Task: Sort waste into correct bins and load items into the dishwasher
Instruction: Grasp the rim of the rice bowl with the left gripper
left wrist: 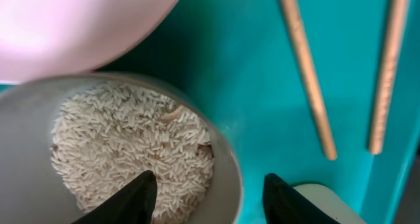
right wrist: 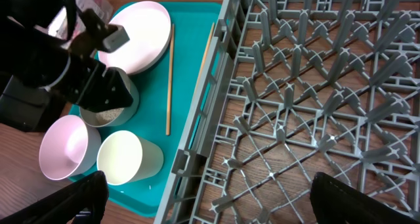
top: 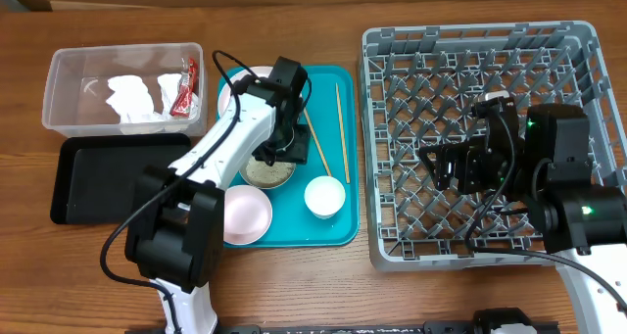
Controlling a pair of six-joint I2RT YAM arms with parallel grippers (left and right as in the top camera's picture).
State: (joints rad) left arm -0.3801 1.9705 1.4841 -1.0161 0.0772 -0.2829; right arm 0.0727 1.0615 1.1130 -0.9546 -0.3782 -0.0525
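On the smooth teal tray point(top: 294, 226), my left gripper point(left wrist: 209, 179), jaws parted, straddled the rice bowl point(left wrist: 226, 157) rim; right gripper point(right wrist: 210, 198) gaped.

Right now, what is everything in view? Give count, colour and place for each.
table: 1, brown wood, under everything
tub: 1, clear, far left
napkins: several, white, in the tub
wrapper: 1, red, tub's right end
black tray: 1, black, in front of the tub
teal tray: 1, teal, centre
plate: 1, pale pink, teal tray's far-left corner
rice bowl: 1, grey, mid teal tray
rice: many grains, white, in the rice bowl
pink bowl: 1, pink, teal tray's near-left corner
cup: 1, white, teal tray, near right
chopsticks: 2, wooden, teal tray's right side
rack: 1, grey, right
left fingers: 2, black, apart, straddling the rice bowl's rim
right fingers: 2, black, wide apart over the rack
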